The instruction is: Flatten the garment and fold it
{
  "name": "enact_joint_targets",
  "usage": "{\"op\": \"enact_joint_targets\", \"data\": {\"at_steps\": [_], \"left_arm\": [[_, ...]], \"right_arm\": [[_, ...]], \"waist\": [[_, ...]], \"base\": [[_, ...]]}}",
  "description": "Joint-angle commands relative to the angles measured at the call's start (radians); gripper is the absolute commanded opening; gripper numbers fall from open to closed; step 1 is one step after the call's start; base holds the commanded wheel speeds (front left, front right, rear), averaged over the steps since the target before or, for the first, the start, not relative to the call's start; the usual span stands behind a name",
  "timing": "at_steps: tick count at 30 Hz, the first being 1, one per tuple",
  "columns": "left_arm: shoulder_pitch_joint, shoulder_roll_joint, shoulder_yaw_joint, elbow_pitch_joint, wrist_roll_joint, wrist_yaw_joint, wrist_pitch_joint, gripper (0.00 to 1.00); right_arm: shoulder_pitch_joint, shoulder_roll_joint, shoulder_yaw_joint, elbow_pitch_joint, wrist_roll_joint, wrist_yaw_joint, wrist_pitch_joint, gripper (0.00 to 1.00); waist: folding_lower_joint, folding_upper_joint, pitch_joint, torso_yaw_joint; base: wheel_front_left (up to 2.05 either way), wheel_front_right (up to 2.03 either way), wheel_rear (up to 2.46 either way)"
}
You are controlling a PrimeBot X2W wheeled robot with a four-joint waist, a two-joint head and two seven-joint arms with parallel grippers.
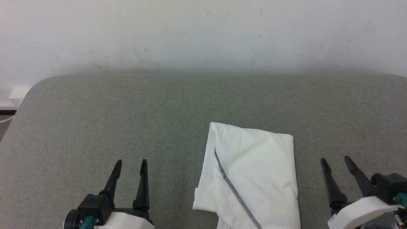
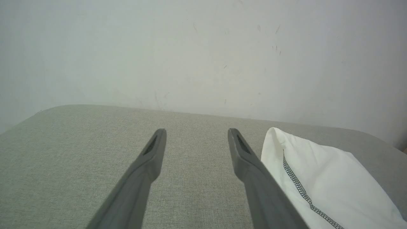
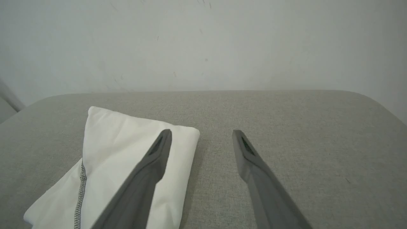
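The garment is a white T-shirt folded into a compact rectangle on the grey fabric surface, with a grey-black zigzag seam running diagonally across it. Its near end runs off the bottom of the head view. My left gripper hovers open to the garment's left, apart from it. Open too, my right gripper stands to its right, not touching it. In the left wrist view the garment lies just right of the open left gripper. In the right wrist view the garment sits left of the open right gripper.
The grey surface has rounded far corners and ends at a plain white wall. Off its left edge a strip of floor with a pale skirting is visible.
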Motion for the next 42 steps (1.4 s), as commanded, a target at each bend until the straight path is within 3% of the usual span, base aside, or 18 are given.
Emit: {"op": "enact_joint_targets", "data": {"at_steps": [1,6,13,17,24,25,26,27,35,39,42], "left_arm": [[-0.008,-0.002,-0.006,0.002,-0.001,0.007,-0.005,1.00],[-0.023,-0.002,-0.022,0.009,0.000,0.006,-0.005,1.00],[-0.058,-0.002,-0.058,0.014,-0.005,0.010,-0.005,1.00],[-0.071,-0.002,-0.073,0.020,-0.008,0.010,-0.005,1.00],[-0.074,-0.002,-0.083,0.029,-0.009,0.014,-0.005,1.00],[-0.074,-0.002,-0.084,0.031,-0.009,0.014,-0.005,1.00],[-0.073,-0.002,-0.086,0.033,-0.009,0.014,-0.005,1.00],[-0.072,-0.002,-0.087,0.033,-0.009,0.014,-0.005,1.00],[-0.073,-0.002,-0.101,0.022,-0.008,0.007,-0.005,1.00],[-0.088,-0.002,-0.122,0.013,-0.025,0.008,-0.005,1.00],[-0.123,-0.002,-0.142,0.009,-0.043,0.007,-0.005,1.00]], "right_arm": [[-0.004,-0.019,0.017,0.002,0.028,-0.001,0.059,1.00],[-0.056,-0.058,0.052,0.018,0.142,-0.001,0.300,1.00],[-0.143,-0.030,-0.006,0.114,0.272,-0.001,0.580,1.00],[-0.188,-0.018,-0.018,0.184,0.282,-0.001,0.650,1.00],[-0.230,0.009,-0.007,0.329,0.283,-0.001,0.660,1.00],[-0.231,0.004,0.007,0.345,0.276,-0.001,0.652,0.85],[-0.233,-0.003,0.021,0.356,0.268,-0.001,0.637,0.24],[-0.235,-0.007,0.032,0.364,0.265,-0.001,0.616,0.00],[-0.281,-0.150,0.184,0.322,0.171,-0.001,0.528,0.00],[-0.326,-0.261,0.261,0.266,0.165,-0.001,0.564,0.00],[-0.370,-0.382,0.326,0.231,0.187,-0.001,0.607,0.00]], "waist": [[0.0000,-0.0001,0.015,0.010],[0.0000,-0.0001,0.053,0.034],[0.0000,-0.0001,0.104,0.094],[0.0000,-0.0001,0.118,0.125],[0.0000,-0.0001,0.113,0.149],[0.0000,-0.0001,0.110,0.150],[0.0000,-0.0001,0.106,0.150],[0.0000,-0.0001,0.101,0.147],[0.0000,-0.0001,0.078,0.064],[0.0000,-0.0001,0.093,-0.002],[0.0000,-0.0001,0.122,-0.048]], "base": [[0.00,0.00,0.00],[0.00,0.00,0.00],[0.00,0.00,0.00],[0.00,0.00,0.00],[0.00,0.00,0.00],[0.00,0.00,0.00],[0.00,0.00,0.00],[0.00,0.00,0.00],[0.00,0.00,0.00],[0.00,0.00,0.00],[0.00,0.00,0.00]]}}
